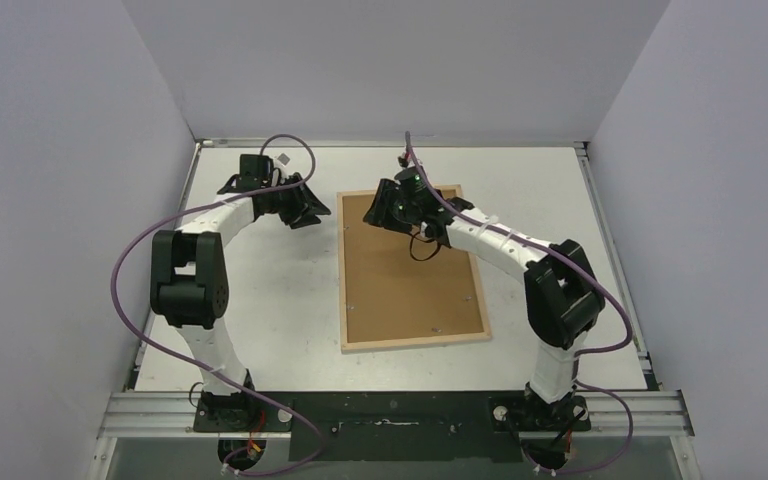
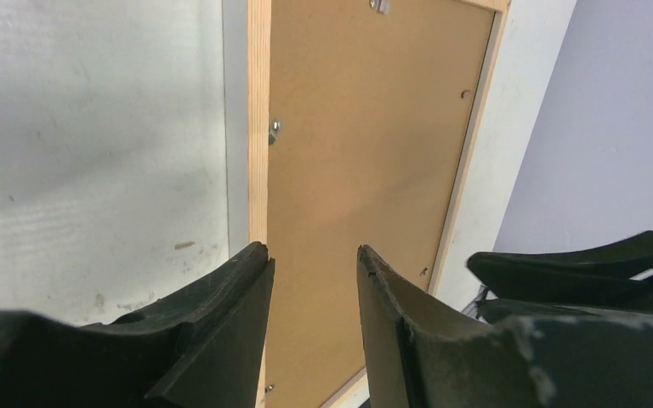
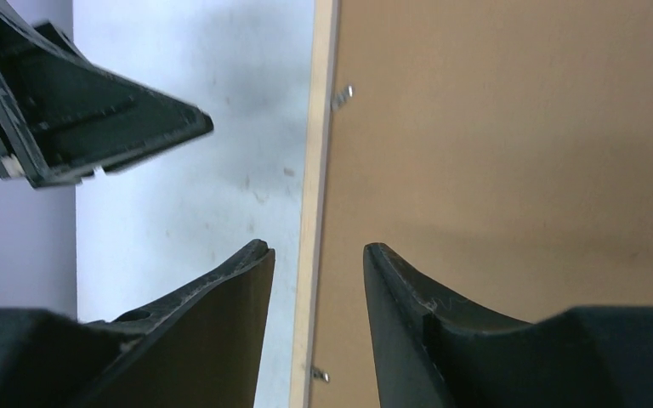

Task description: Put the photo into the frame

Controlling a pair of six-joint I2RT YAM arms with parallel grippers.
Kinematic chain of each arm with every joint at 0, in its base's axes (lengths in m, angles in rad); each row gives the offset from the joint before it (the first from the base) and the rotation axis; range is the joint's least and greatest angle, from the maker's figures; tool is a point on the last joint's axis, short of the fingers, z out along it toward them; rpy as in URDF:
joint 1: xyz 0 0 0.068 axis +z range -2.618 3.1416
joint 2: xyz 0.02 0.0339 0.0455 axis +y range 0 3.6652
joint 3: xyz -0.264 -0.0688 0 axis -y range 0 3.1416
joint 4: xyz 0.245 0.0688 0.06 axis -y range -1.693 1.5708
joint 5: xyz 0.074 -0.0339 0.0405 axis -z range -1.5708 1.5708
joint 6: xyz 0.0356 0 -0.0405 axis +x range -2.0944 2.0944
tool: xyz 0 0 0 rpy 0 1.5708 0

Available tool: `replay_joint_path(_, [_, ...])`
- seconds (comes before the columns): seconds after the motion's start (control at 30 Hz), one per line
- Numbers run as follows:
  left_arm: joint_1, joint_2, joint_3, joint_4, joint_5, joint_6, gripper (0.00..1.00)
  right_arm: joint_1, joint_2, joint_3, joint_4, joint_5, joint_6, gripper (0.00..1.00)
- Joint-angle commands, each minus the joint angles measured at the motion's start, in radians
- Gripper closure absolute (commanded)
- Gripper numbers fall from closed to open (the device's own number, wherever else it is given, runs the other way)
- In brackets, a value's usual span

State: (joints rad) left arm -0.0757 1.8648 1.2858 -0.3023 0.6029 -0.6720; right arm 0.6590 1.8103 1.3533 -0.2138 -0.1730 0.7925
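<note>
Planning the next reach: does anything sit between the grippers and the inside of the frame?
Yes. A brown backing board fills the frame from rim to rim, with small metal clips at its edges, so the inside is covered.

The frame [image 1: 415, 342] has a pale natural-wood rim around a plain mid-brown backing board [image 1: 410, 280] with small silver clips [image 2: 275, 129]. The table [image 1: 280, 330] is white, smudged grey. The arms [image 1: 215, 345] are white and black, the cables [image 1: 116, 272] purple, the walls [image 1: 60, 150] pale grey-lavender.
</note>
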Motion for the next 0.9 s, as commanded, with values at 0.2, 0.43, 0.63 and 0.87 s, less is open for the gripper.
replay_joint_path(0.2, [-0.001, 0.061, 0.077, -0.028, -0.073, 0.096, 0.61, -0.029, 0.209, 0.249, 0.080, 0.039, 0.055, 0.53])
replay_joint_path(0.43, [-0.012, 0.107, 0.009, 0.115, 0.057, 0.030, 0.60, -0.020, 0.320, 0.252, 0.206, -0.022, 0.241, 0.55])
replay_joint_path(0.63, [-0.023, 0.182, 0.002, 0.131, 0.097, -0.014, 0.65, -0.014, 0.387, 0.278, 0.200, -0.010, 0.357, 0.67])
replay_joint_path(0.87, [-0.049, 0.209, -0.001, 0.137, 0.103, -0.022, 0.70, 0.008, 0.425, 0.312, 0.138, 0.009, 0.395, 0.71])
